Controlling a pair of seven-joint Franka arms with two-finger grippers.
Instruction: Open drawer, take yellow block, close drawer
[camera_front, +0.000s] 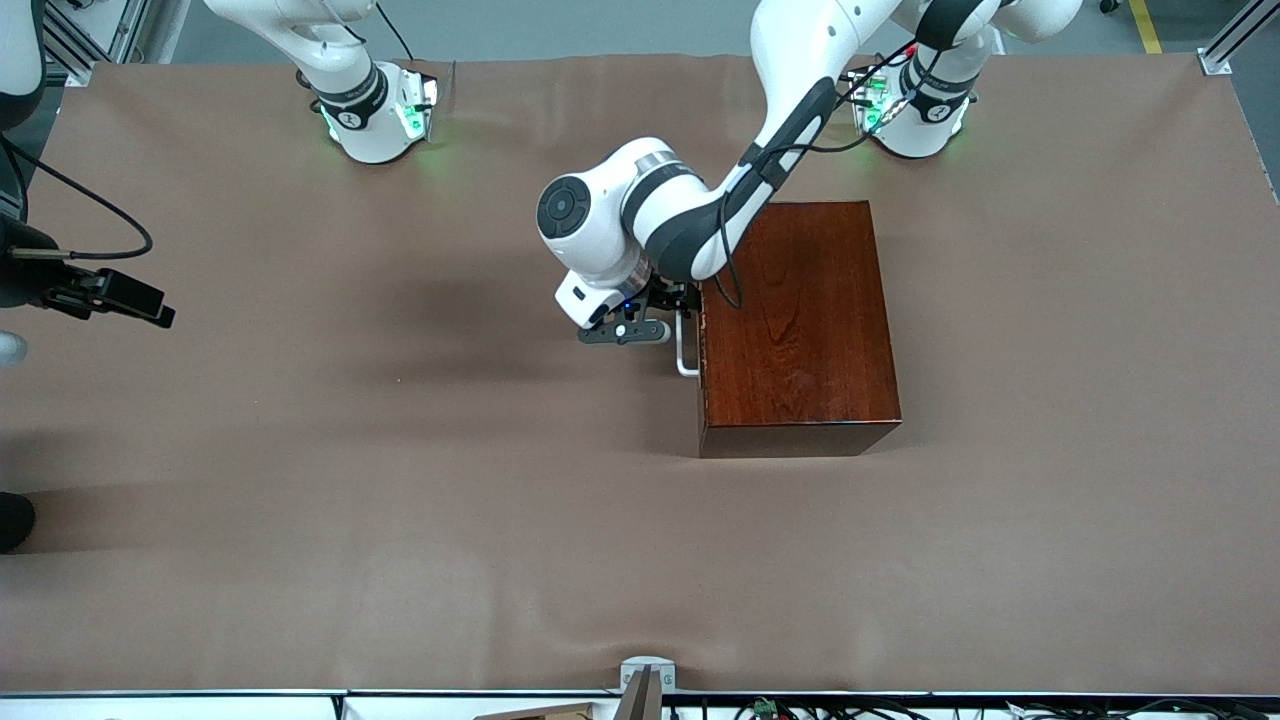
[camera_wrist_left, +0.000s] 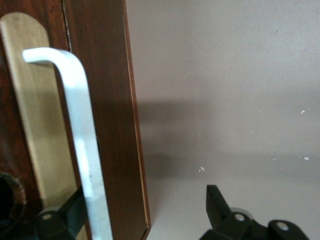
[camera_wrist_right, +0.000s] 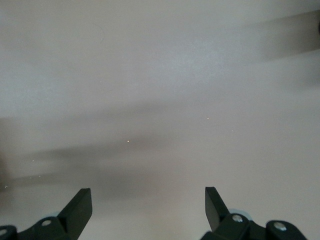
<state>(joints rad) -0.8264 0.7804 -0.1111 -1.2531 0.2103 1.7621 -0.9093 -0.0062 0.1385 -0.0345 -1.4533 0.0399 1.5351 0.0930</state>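
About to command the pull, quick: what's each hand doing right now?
Left hand: open, fingers either side of the drawer's white handle, not clamped.
Right hand: open, empty, waiting over bare table.

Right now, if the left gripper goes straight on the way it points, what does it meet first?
The left gripper is open, its fingers on either side of the white handle. Straight on, it would probably meet the table top first, beside the drawer front, though depth is unclear. The right gripper waits, open, over bare table.
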